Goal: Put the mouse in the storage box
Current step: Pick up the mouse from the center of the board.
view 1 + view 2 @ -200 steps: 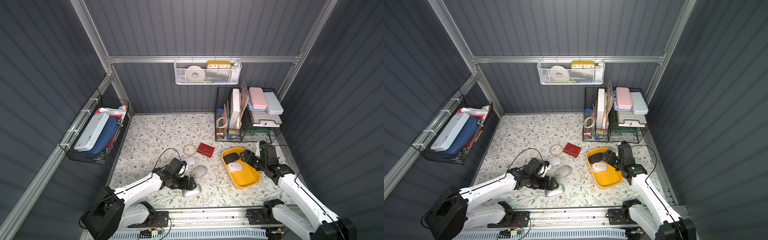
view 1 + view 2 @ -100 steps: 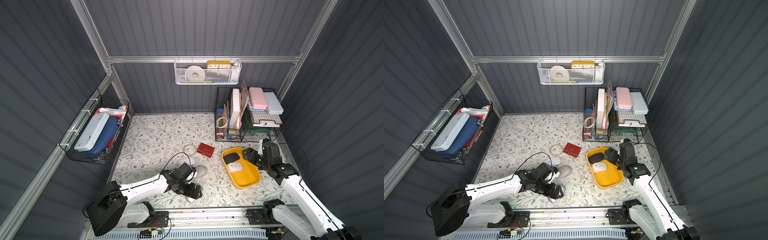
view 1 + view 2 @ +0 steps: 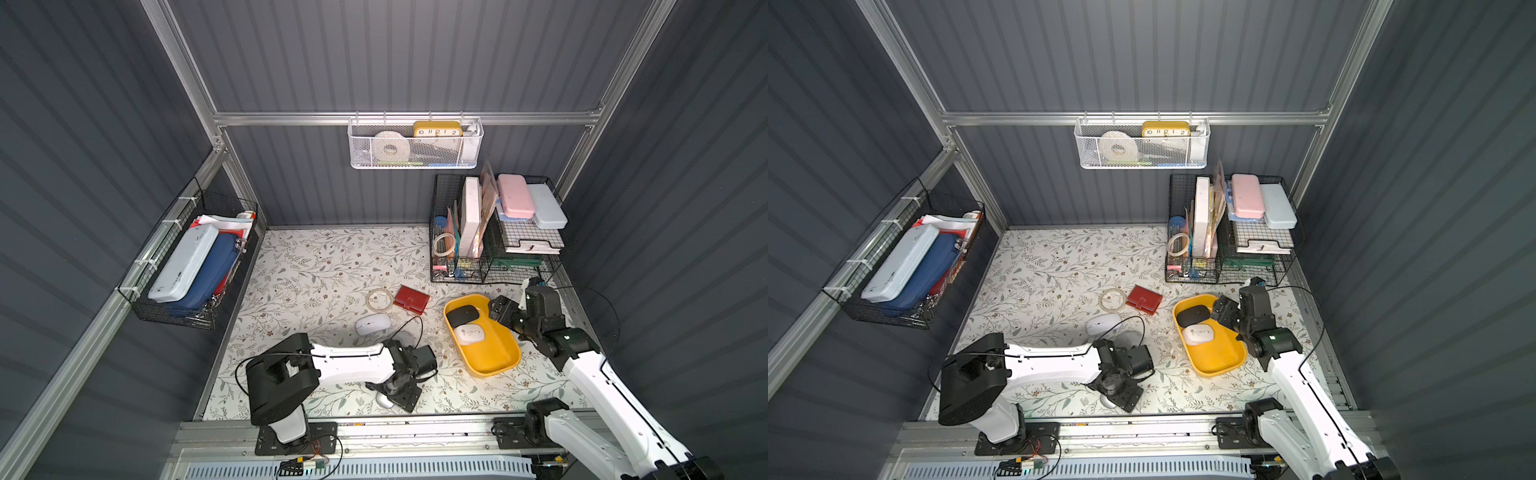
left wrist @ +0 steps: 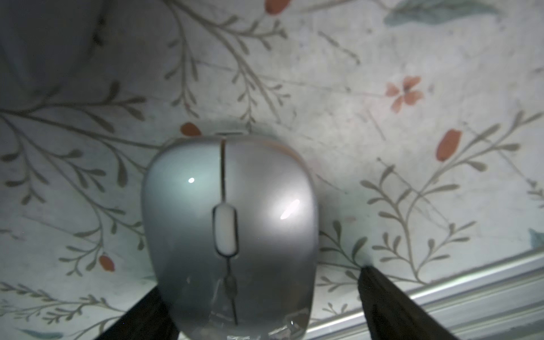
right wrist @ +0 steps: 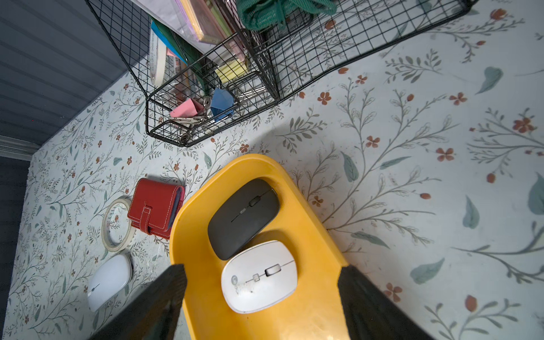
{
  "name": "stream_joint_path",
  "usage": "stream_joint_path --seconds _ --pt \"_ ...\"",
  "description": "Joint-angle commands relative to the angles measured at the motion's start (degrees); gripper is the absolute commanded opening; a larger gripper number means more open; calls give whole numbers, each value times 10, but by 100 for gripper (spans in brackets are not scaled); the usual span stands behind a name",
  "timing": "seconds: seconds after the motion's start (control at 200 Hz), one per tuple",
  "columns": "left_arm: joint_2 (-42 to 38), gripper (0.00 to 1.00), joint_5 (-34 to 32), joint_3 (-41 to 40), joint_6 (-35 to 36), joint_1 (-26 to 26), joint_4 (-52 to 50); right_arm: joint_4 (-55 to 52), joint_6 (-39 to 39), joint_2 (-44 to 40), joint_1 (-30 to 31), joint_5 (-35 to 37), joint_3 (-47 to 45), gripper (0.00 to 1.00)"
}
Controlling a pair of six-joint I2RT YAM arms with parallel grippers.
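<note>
While left gripper (image 4: pixel 259 279) jaws straddle the silver mouse (image 4: pixel 229 223) wide, right gripper (image 5: pixel 262 267) gapes empty by the box (image 5: pixel 194 235); top views nearly hide that mouse.

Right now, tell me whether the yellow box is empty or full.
Neither empty nor full. The box holds a black mouse and a white mouse at one end; the rest of its floor is bare.

Both top views hang high at the front, staring steeply down over the whole bench (image 3: pixel 316 266), nearly identical. The left wrist camera sits very close over the silver mouse (image 4: pixel 229 223) between the jaws of the left gripper (image 4: pixel 262 279). The right wrist camera, farther back, looks past the right gripper (image 5: pixel 262 267) onto the storage box (image 5: pixel 309 229), which both top views share.
</note>
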Motion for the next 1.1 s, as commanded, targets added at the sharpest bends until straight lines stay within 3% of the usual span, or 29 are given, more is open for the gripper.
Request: stream_joint_path --seconds 0.0,0.3,0.375,0.44,0.53,0.725,0.801,0.871,0.956,1.096 --pt "45 85 -48 20 -16 -9 -73 -2 -11 -8 -1 11 9 87" --pt "42 69 -58 17 -34 -11 -66 3 -8 -13 -1 2 0 86" --pt "29 61 -58 11 -40 -11 -59 9 -5 -11 -1 -8 -5 86" --pt "15 47 -60 10 -43 -11 -50 9 -1 -10 -1 -19 -5 84" --pt "-24 41 -50 -3 -41 -11 -13 7 15 -18 -2 -32 2 84" --pt "-159 40 -51 -38 -3 -11 83 28 72 -15 -1 -124 12 82" --pt "-210 40 -49 -50 30 -12 122 41 116 -6 0 -233 25 80" --pt "-254 39 -48 -64 65 -12 153 123 187 -5 10 -305 12 78" --pt "-302 40 -57 -82 107 -11 185 177 231 -2 54 -308 18 78" --pt "-362 41 -75 -101 157 -10 215 116 180 45 148 -279 95 78"
